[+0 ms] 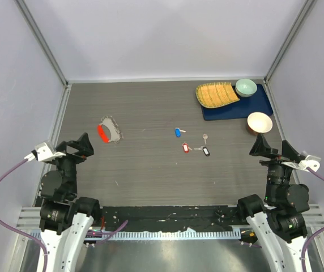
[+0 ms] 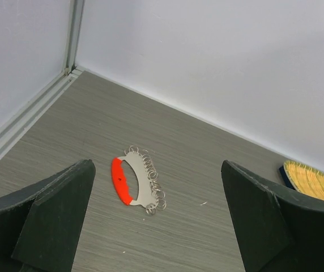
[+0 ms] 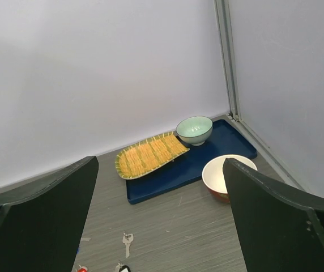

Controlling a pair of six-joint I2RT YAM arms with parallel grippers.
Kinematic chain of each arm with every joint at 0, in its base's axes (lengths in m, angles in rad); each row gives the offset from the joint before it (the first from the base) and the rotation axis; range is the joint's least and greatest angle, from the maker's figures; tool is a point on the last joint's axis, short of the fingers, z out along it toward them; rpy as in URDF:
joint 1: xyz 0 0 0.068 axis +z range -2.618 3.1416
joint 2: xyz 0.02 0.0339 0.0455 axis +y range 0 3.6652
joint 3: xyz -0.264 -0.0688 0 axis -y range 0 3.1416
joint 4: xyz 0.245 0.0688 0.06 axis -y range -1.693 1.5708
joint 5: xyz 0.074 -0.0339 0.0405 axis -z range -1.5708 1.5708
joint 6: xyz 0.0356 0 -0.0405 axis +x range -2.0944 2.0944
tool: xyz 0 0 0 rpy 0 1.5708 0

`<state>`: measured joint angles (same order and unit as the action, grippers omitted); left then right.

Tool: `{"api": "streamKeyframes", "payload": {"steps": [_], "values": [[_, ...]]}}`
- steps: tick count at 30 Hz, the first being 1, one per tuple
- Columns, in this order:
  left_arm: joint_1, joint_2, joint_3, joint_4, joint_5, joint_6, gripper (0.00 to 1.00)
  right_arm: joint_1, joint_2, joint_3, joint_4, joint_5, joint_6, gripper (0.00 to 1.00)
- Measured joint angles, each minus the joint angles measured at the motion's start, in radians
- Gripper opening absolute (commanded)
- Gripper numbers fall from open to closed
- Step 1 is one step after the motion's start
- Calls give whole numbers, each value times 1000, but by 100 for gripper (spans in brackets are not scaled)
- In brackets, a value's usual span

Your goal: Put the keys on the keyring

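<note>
Both hands are spread wide and hold nothing. The left hand (image 1: 76,147) hangs over the near left of the worktop (image 1: 150,170), the right hand (image 1: 275,148) over the near right. No key is on the ring yet, so the task looks to be at its very start.

The keyring (image 2: 142,184) lies flat just ahead of the left hand and a little inward of it, framed between that hand's fingers (image 2: 54,215) in the wrist view. Its red fob (image 2: 118,180) is a curved strip whose long axis runs roughly near to far, slightly slanted. A flat grey plate edged with small wire rings sits on the fob's inner side, the side facing the keys. The keyring is well apart from the right hand.

The keys (image 1: 191,143) lie loose in a small cluster about mid-worktop. The blue key (image 1: 178,132) is off to the left, the silver key (image 1: 205,137) to the right, and the red key (image 1: 186,148) and black key (image 1: 206,151) are nearest the arms (these two may touch at their shanks, but they are too small to tell). The cluster lies inward of the right hand, which is the nearer of the two to it. Only part of the cluster shows, at the bottom of the right wrist view.

I'd judge the fair split to be left hand to the keyring and right hand to the keys; each key lies thin and flat on the worktop and will likely be awkward to pinch
</note>
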<state>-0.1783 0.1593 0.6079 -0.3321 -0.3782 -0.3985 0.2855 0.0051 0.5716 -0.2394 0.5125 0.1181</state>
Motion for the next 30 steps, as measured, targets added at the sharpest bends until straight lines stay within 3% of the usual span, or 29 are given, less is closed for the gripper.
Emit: {"api": "streamKeyframes", "payload": {"steps": [15,21,30], "values": [[3,48,-4,0,-39,-46,100,0,0,0,0,-45,21,100],[4,224,-16,20,25,-178,100,18,0,0,-1,-55,33,100],[4,566,-190,251,92,-481,100,56,0,2,-11,-56,47,100]]}}
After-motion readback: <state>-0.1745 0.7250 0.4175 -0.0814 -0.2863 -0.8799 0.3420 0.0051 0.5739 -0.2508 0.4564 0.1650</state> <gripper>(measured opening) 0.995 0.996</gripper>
